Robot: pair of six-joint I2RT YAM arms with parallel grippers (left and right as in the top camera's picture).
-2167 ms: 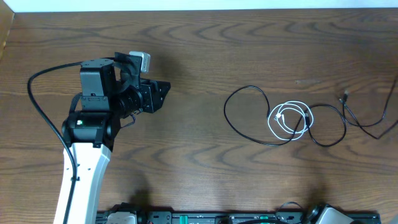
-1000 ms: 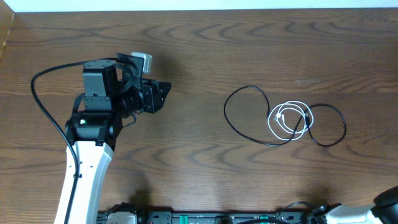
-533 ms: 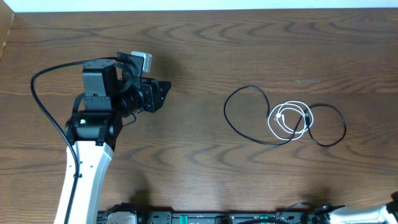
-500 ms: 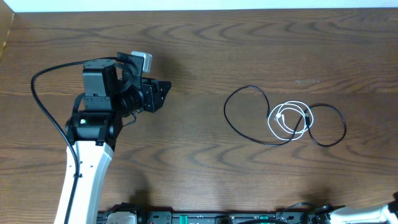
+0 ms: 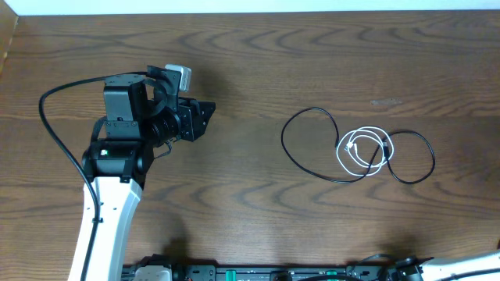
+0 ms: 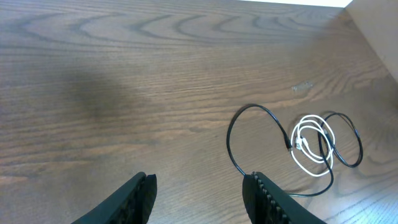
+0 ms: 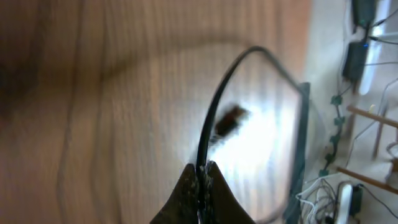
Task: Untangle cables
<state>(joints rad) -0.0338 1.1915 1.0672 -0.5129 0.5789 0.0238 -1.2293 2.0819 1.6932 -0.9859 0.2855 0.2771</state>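
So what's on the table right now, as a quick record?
table: brown wood
black cable: loose loops, right side
white cable: small coil overlapping the black cable
left gripper: open, empty, apart from both cables
right gripper: shut on thin dark cord; view blurred

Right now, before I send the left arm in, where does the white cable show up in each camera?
Overhead: the white cable lies coiled right of centre.
Left wrist: the same coil sits at lower right.
Right wrist: not in it; only a blurred black cord pinched in the right gripper.
Shared landmark: the big black cable loop, just left of the white coil in the overhead and left wrist views.
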